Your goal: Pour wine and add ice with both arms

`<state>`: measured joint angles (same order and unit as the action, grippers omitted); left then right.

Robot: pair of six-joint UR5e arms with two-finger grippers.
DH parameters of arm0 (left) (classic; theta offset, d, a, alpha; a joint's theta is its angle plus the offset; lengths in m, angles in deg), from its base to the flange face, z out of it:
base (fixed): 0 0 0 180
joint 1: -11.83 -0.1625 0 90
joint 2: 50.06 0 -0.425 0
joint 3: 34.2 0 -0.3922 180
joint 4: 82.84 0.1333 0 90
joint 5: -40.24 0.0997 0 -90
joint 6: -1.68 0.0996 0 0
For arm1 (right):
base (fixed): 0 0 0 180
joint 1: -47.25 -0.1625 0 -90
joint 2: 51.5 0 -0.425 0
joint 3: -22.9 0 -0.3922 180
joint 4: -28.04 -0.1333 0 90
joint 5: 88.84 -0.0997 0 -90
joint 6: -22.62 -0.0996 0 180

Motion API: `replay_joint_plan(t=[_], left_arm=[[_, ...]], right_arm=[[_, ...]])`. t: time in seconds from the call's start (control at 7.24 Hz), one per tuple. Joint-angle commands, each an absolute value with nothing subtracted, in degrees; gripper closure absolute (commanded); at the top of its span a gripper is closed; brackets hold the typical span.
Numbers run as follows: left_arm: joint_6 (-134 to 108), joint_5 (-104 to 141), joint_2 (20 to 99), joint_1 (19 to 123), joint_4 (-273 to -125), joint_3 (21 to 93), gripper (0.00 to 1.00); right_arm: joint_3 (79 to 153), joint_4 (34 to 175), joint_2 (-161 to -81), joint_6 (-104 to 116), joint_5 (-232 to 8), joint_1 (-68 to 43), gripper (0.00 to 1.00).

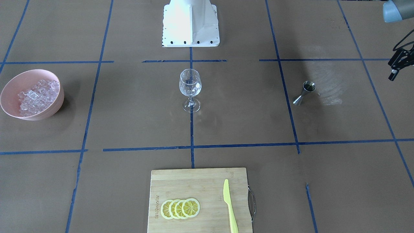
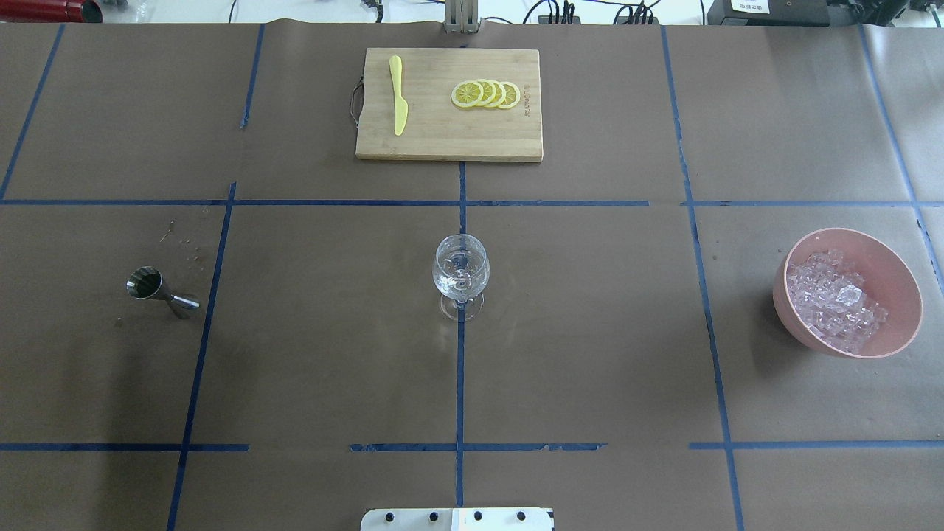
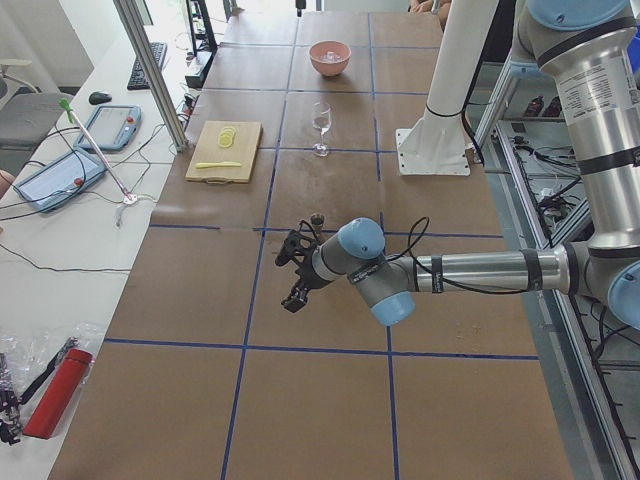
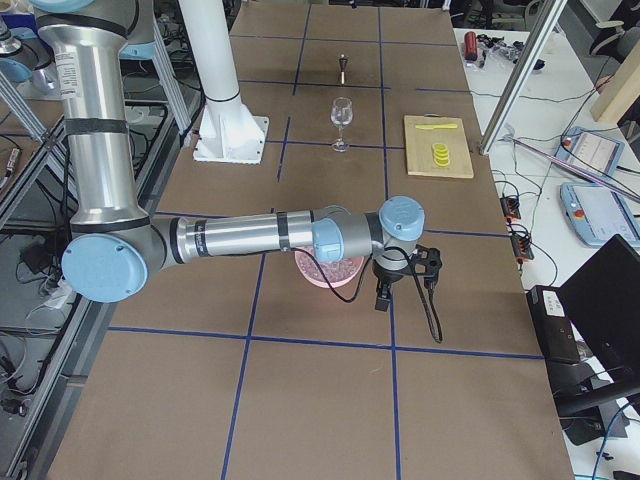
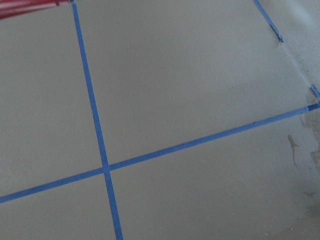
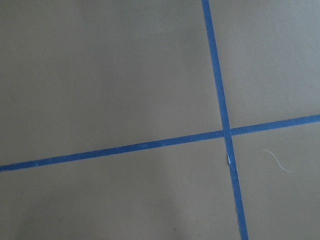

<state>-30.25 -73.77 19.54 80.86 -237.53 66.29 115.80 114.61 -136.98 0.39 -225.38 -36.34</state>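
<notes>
The brown paper-covered desk [image 2: 590,332] is marked into squares with blue tape. The silver-grey left arm [image 3: 480,270] reaches out over its own end, and the black left hand [image 3: 290,272] hangs above bare paper; it is open. The silver-grey right arm [image 4: 240,238] stretches over the opposite end, and the right hand [image 4: 402,275] is open too. A white box-like pedestal [image 1: 190,22] stands at the robot's edge. On the far side lies a rectangular bamboo cutting board [image 2: 450,136]. A pink round bowl [image 2: 896,287] sits on the robot's right and holds the ice [image 2: 833,302], heaped small clear cubes. A clear stemmed wine glass [image 2: 460,269] stands upright at the centre. A yellow-green plastic knife [image 2: 399,96] and overlapping yellow lemon slices [image 2: 484,94] lie on the board. A steel hourglass-shaped jigger [image 2: 158,290] stands on the left.
</notes>
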Motion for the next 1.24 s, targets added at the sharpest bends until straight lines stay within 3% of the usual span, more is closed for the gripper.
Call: replay_joint_plan(t=[0.0,0.55,1.1], left_arm=[[-39.48,-62.01,15.09,72.94,-248.63,66.26,0.02],[-64.72,-29.44,9.64,42.75,-252.81,66.44,0.04],[-77.94,-11.41,6.10,25.85,-255.46,66.52,0.04]], right_arm=[[115.98,114.61,-137.01,0.39,-225.42,-36.33,0.00],[116.24,114.61,-137.01,0.39,-225.42,-36.33,0.00],[117.12,114.61,-137.10,0.39,-225.51,-36.33,0.00]])
